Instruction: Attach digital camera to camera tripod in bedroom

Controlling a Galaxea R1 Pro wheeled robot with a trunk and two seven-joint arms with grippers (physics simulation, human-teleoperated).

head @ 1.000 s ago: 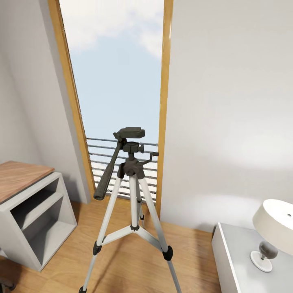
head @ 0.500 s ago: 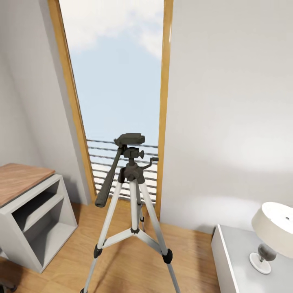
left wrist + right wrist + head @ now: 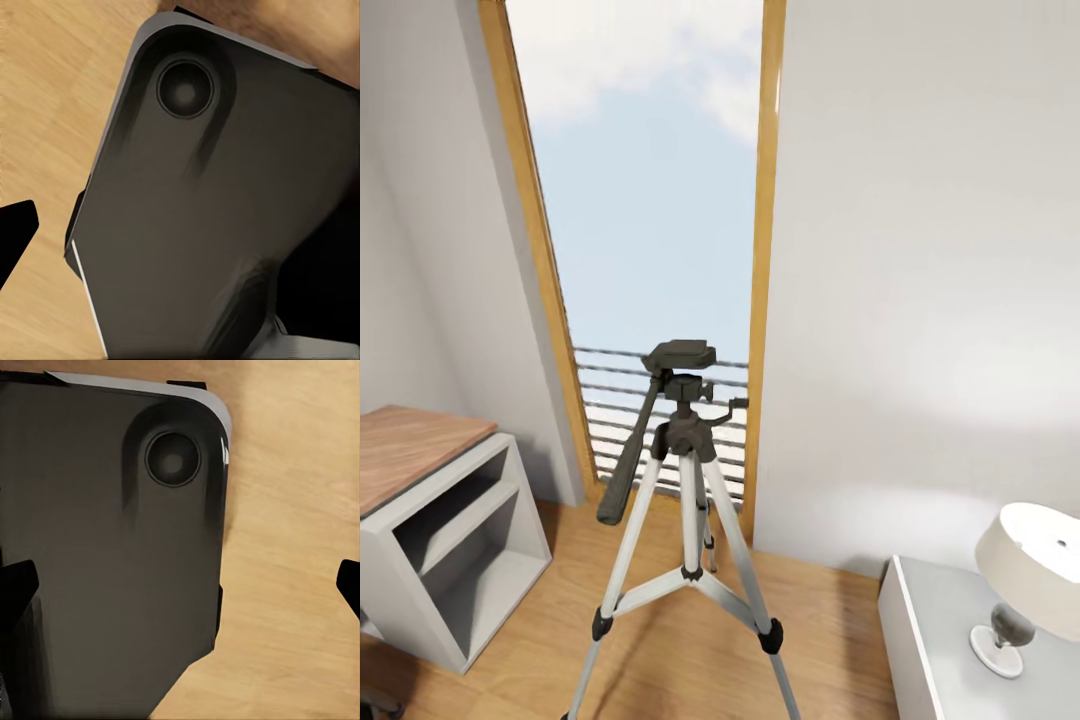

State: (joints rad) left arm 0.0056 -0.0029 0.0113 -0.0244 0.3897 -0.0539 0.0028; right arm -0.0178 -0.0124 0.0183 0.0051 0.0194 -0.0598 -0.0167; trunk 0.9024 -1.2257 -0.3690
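Observation:
The camera tripod [image 3: 686, 470] stands on the wood floor in the middle of the head view, in front of a tall window. Its silver legs spread downward, and its black pan head [image 3: 680, 354] is level with a bare top plate. The long handle [image 3: 628, 465] slopes down to the left. The digital camera is out of view. In the left wrist view my left gripper [image 3: 180, 232] shows one black fingertip [image 3: 16, 234] at the picture's edge, with nothing held. The right gripper [image 3: 180, 585] has its fingertips [image 3: 16, 585] far apart and nothing between them.
A tall wood-framed window [image 3: 650, 200] with a slatted railing [image 3: 610, 400] is behind the tripod. A wood-topped desk [image 3: 410, 450] with open grey shelves stands at the left. At the lower right a white lamp [image 3: 1030, 560] sits on a grey cabinet [image 3: 930, 640]. Both wrist views look down on a dark rounded panel [image 3: 210, 210] over wood floor.
The whole head picture has slid down a little, so the camera has moved. The tripod, desk and lamp keep their places relative to one another.

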